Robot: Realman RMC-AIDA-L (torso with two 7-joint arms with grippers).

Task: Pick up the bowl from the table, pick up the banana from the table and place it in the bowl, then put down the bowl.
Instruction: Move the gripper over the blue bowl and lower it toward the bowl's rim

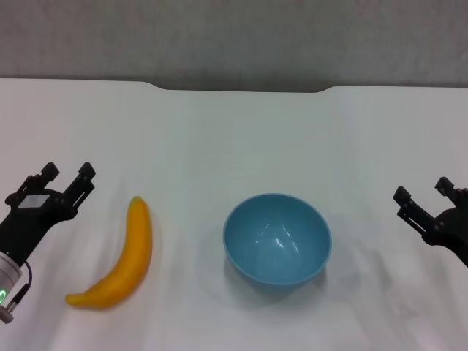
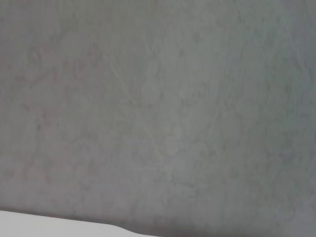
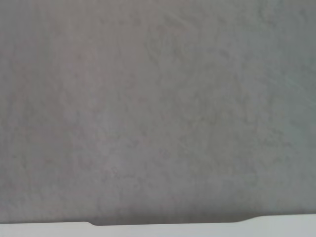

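Observation:
In the head view a glossy light-blue bowl [image 1: 277, 238] stands empty on the white table [image 1: 234, 139], right of centre. A yellow-orange banana [image 1: 121, 260] lies to its left, curved, with its far end pointing away from me. My left gripper [image 1: 67, 174] is open, left of the banana and apart from it. My right gripper [image 1: 423, 190] is open at the right edge, well right of the bowl. Both wrist views show only the grey wall and a strip of the table's far edge [image 2: 54, 226] [image 3: 158, 230].
The table's far edge has a shallow notch [image 1: 245, 89] in the middle, with a grey wall [image 1: 234, 36] behind it.

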